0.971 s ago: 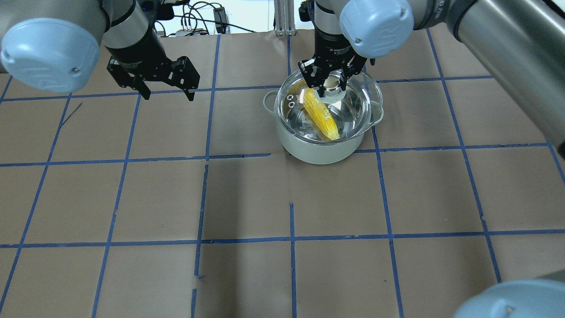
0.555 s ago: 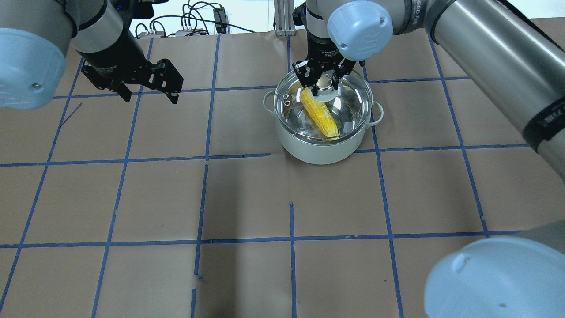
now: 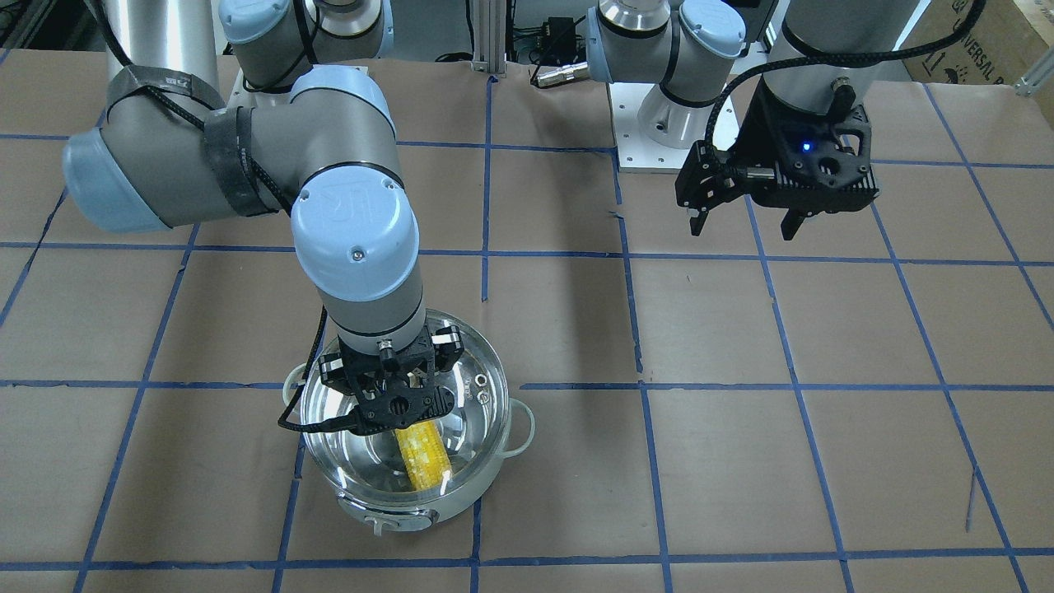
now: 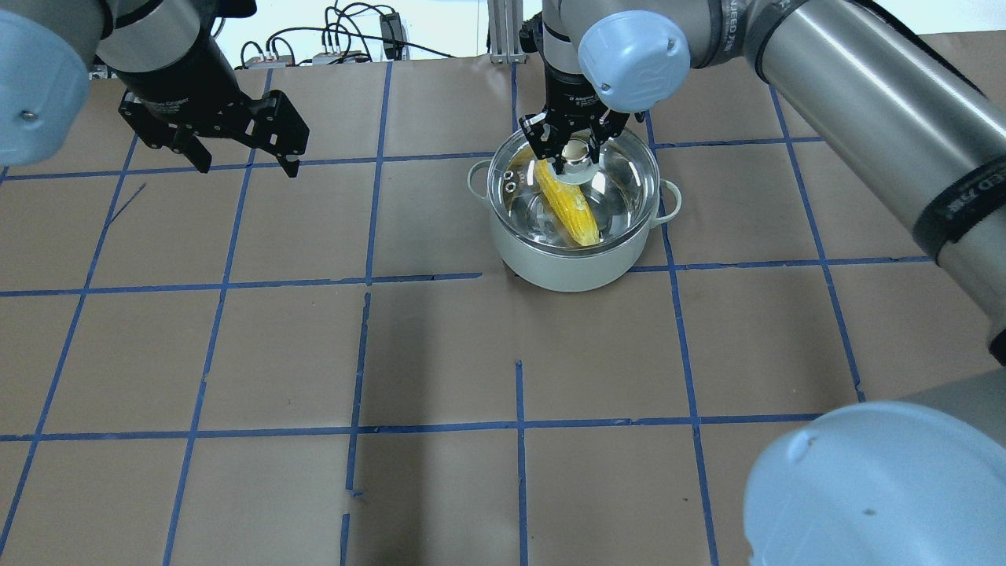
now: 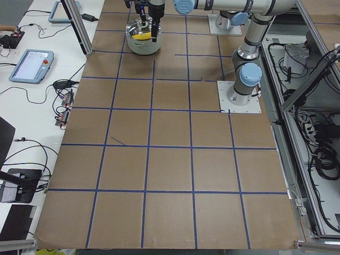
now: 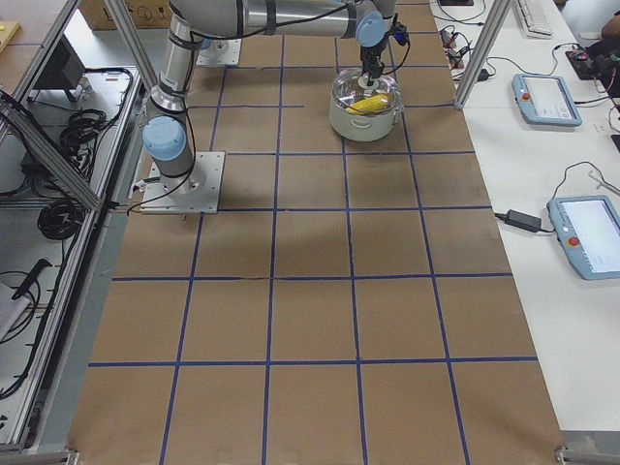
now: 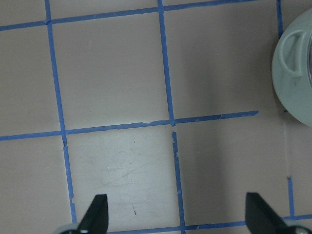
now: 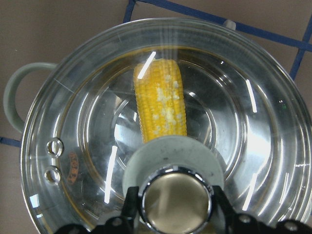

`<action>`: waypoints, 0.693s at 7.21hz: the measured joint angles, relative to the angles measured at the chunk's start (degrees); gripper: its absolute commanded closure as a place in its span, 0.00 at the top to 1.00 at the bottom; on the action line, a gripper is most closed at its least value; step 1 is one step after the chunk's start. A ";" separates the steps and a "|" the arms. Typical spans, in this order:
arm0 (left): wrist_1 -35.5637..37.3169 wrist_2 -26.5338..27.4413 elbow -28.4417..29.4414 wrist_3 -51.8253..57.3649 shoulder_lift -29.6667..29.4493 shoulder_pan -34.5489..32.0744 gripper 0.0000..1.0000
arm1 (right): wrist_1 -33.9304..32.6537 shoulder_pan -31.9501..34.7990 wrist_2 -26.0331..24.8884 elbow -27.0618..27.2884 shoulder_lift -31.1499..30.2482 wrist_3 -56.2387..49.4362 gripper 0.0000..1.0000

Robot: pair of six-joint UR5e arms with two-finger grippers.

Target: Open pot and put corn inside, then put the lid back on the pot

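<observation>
The pale mint-white pot [image 4: 562, 266] stands at the table's far middle, also in the front view [image 3: 394, 517] and at the left wrist view's right edge [image 7: 292, 78]. The yellow corn [image 4: 567, 206] lies inside it, seen through the glass [image 8: 160, 105]. The clear glass lid [image 4: 622, 179] sits level and centred over the pot's rim [image 8: 253, 122]. My right gripper [image 4: 576, 151] is shut on the lid's knob, a finger on each side [image 8: 175, 202]. My left gripper [image 4: 247, 167] is open and empty, hovering far left of the pot [image 7: 176, 214].
Brown paper with blue tape grid lines [image 4: 519, 424] covers the table. Cables and an aluminium post [image 4: 503, 31] lie beyond the far edge. The right arm's large links [image 4: 864, 118] hang over the table's right side.
The lid, held by my right gripper, moved left from an offset position to centred over the pot and lower. My left arm drew back and to the left, still open.
</observation>
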 measured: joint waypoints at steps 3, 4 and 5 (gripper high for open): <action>-1.18 0.06 0.34 -3.41 -0.35 0.36 1.00 | -1.20 0.00 0.00 0.04 0.08 0.01 1.00; -1.62 -1.24 0.24 -3.47 -0.18 1.09 1.00 | -2.79 0.00 0.02 0.23 0.10 0.06 1.00; -2.46 -2.21 -0.15 -3.35 0.23 2.04 1.00 | -3.91 0.00 0.05 0.46 0.10 0.18 1.00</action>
